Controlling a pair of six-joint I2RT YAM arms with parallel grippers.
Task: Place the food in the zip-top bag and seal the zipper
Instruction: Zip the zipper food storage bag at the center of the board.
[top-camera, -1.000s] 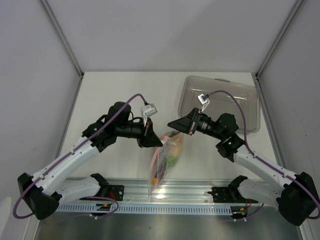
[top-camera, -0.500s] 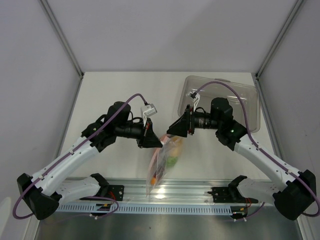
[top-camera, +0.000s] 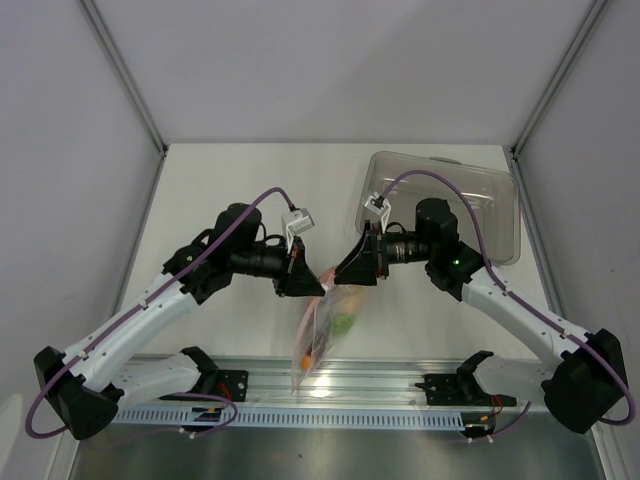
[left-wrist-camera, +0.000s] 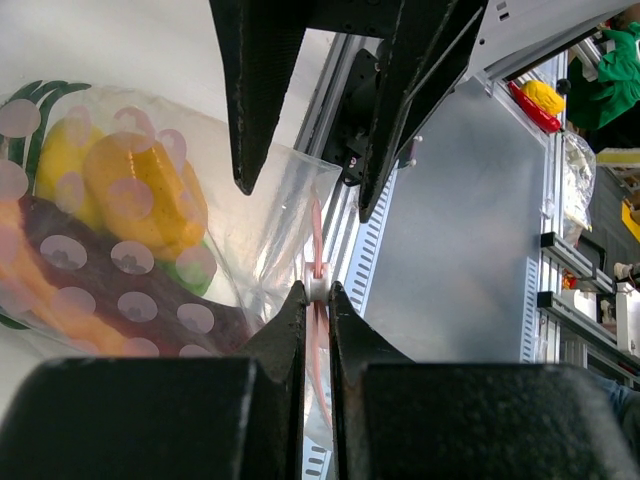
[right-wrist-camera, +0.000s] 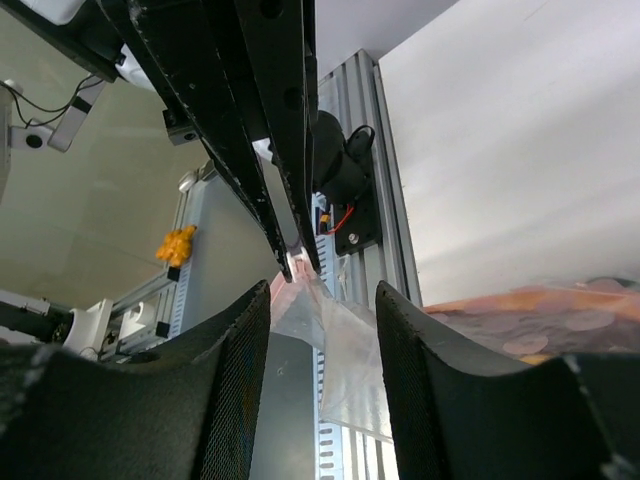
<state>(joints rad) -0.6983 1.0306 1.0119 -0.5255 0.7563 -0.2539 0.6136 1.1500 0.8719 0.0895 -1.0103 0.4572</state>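
Observation:
The zip-top bag (top-camera: 322, 330) hangs from my left gripper (top-camera: 316, 286) above the table's front rail. It holds the food: yellow lemons (left-wrist-camera: 150, 190), a green lime (left-wrist-camera: 192, 272) and a reddish-brown meat slice (left-wrist-camera: 100, 295). In the left wrist view my left gripper (left-wrist-camera: 318, 292) is shut on the pink-red zipper (left-wrist-camera: 317, 235), at a small white piece on the strip. My right gripper (top-camera: 343, 274) is open; in the right wrist view (right-wrist-camera: 322, 300) its jaws stand either side of the bag's clear top corner (right-wrist-camera: 345, 340) without touching it.
A rigid clear tray (top-camera: 470, 195) stands at the back right. The metal front rail (top-camera: 320, 395) runs under the hanging bag. White walls close off the left, right and back of the table.
My right gripper has swung left and come up to the bag's top corner, facing my left gripper. The left arm and the bag have stayed still.

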